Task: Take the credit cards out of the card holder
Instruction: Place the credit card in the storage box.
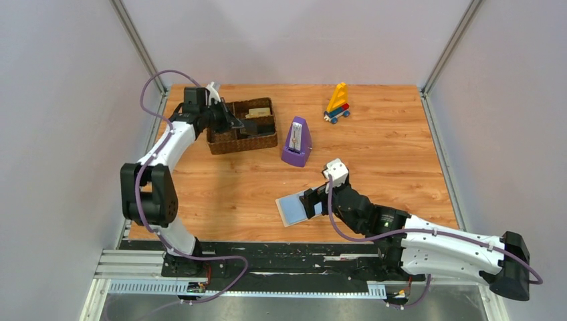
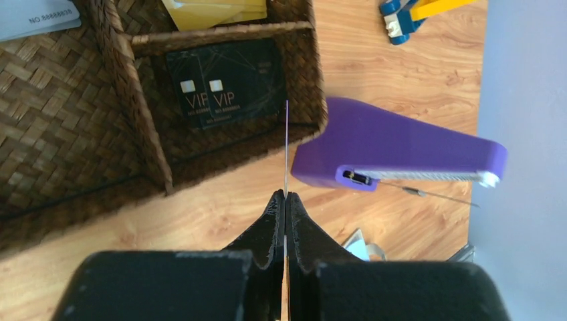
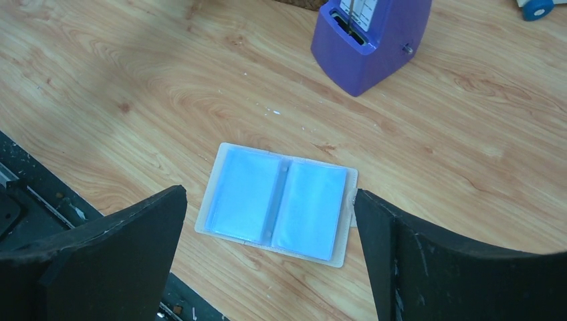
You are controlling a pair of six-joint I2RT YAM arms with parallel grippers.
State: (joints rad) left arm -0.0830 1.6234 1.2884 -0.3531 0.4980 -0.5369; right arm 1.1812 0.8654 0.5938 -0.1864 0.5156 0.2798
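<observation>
In the left wrist view, we can read "VIP" in pale letters on two overlapping black cards [image 2: 224, 83] lying in one compartment of the brown woven tray [image 2: 127, 80]; the small line beneath is too fine for us to read. A pale card [image 2: 37, 17] in another compartment shows "NO 88888888", and yellow cards [image 2: 214, 10] in a third show no writing we can make out. The left gripper [image 2: 285, 200] is clenched on a thin card [image 2: 286, 147], seen edge-on, upright, near the tray's corner and beside the purple metronome [image 2: 394, 150]. The light-blue card holder [image 3: 275, 202] lies flat and unfolded on the table [image 3: 468, 154] near its front edge, directly below the gap between the jaws of the right gripper [image 3: 269, 195], which are spread wide and hold nothing; its two pockets look plain blue to us. The table is pale wood-grain board, with a colourful block toy [image 1: 337, 103] toward the back, plain pale grey walls [image 1: 60, 100] on three sides, and a black rail under the arm bases.
</observation>
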